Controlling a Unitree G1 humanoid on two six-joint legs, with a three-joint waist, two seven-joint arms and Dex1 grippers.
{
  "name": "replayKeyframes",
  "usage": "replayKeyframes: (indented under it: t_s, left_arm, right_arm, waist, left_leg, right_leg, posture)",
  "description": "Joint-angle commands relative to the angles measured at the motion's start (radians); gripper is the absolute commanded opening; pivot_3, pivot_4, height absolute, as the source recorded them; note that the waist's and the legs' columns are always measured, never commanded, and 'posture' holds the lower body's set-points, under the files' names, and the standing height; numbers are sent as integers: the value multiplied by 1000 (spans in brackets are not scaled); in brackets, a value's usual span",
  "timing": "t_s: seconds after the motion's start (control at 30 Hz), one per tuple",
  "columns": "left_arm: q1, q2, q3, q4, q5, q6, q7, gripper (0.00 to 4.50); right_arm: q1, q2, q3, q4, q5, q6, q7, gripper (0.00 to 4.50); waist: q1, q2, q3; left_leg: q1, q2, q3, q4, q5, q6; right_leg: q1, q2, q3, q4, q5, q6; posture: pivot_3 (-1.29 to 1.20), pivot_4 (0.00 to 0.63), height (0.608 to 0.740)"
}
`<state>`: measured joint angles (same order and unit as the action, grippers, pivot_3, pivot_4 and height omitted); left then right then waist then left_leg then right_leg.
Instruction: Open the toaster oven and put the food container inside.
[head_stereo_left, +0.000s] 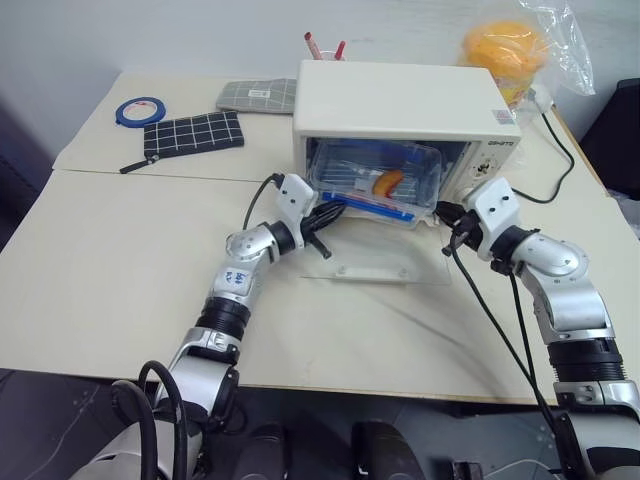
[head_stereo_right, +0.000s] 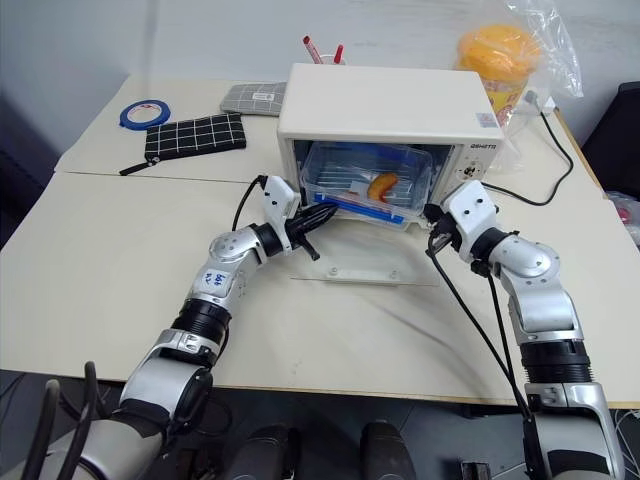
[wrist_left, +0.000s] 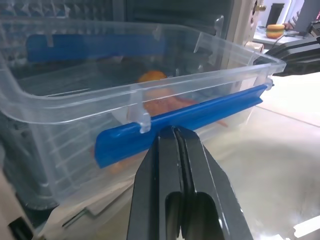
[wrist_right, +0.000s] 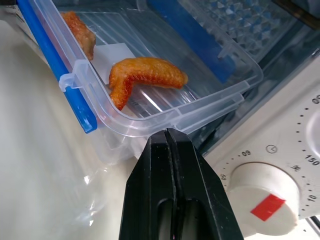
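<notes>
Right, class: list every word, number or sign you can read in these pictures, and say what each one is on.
"09", "150" and "10": dial scale on the oven panel, around the knob.
Small clock sign: same scale, above the knob.
Brand word on the oven front: too small to read.
Sticker on the oven top: unreadable.
White label on the grey pouch: unreadable.

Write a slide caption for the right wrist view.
Shut right gripper at the corner of the clear food container, orange pieces inside, resting in the open toaster oven beside its knob.
</notes>
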<state>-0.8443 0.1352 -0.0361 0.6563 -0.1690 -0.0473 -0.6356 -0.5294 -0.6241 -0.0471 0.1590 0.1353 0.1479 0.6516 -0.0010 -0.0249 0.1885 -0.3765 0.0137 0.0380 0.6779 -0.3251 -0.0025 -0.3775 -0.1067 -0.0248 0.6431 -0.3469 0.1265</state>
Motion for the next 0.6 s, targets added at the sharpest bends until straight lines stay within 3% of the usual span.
replayKeyframes:
  t_s: [0.03, 0.13, 0.3, 0.47, 0.6]
  left_arm:
    - [-7, 9, 9, -25, 0, -24, -16, 25]
    - [6, 19, 12, -42, -7, -16, -27, 25]
    - [16, 23, 14, -52, -8, -7, -32, 25]
    - [15, 10, 3, -51, 2, -8, -34, 25]
    - [6, 11, 0, -35, 10, -13, -40, 25]
  right_arm:
    - [43, -47, -61, -91, 33, 37, 21, 15]
    - [115, -92, -83, -200, 91, 128, 80, 15]
    - [164, -67, -56, -303, 178, 234, 131, 15]
    - [47, 25, 15, -191, 131, 192, 95, 15]
    - [-89, 81, 25, 23, 60, 67, 45, 15]
  waist:
    - [0, 0, 0]
    - [5, 0, 0]
    - [-2, 0, 0]
    - [-4, 0, 0]
    - [-1, 1, 1]
  left_leg:
    - [0, 0, 0, 0, 0, 0]
    - [-1, 0, 0, -1, 0, 0]
    - [-1, 0, 0, 1, 0, 0]
    - [0, 0, 0, 1, 0, 0]
    - [0, 0, 0, 1, 0, 0]
  right_leg:
    - [0, 0, 0, 0, 0, 0]
    - [0, 0, -1, -1, 0, 0]
    - [0, 0, -1, -1, 0, 1]
    - [0, 1, 0, -1, 0, 1]
    - [-1, 0, 0, 0, 0, 1]
  posture:
    - [0, 150, 740]
    - [0, 150, 740]
    - [0, 150, 740]
    - [0, 150, 740]
    - [0, 150, 740]
